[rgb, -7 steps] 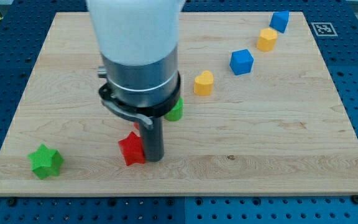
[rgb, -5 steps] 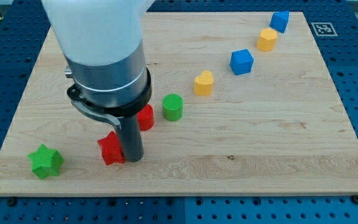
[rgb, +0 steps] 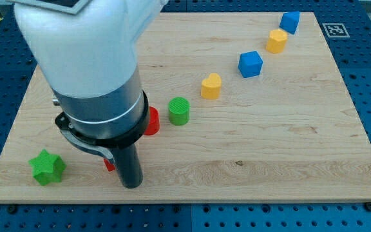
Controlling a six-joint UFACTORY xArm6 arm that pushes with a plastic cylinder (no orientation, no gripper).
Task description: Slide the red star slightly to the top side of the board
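The red star (rgb: 109, 165) is almost wholly hidden behind my rod; only a small red sliver shows at the rod's left, near the view's bottom left. My tip (rgb: 131, 185) rests on the board just right of and below that sliver, touching or nearly touching it. A second red block (rgb: 151, 121) peeks out from behind the arm's body, above and right of the tip.
A green star (rgb: 47, 167) lies left of the red star near the board's bottom-left edge. A green cylinder (rgb: 180, 111), a yellow block (rgb: 211, 86), a blue cube (rgb: 250, 64), a yellow block (rgb: 276, 40) and a blue block (rgb: 290, 22) run diagonally to the top right.
My rod has moved left and toward the view's bottom. The red star slid left with it and is now mostly covered by the arm.
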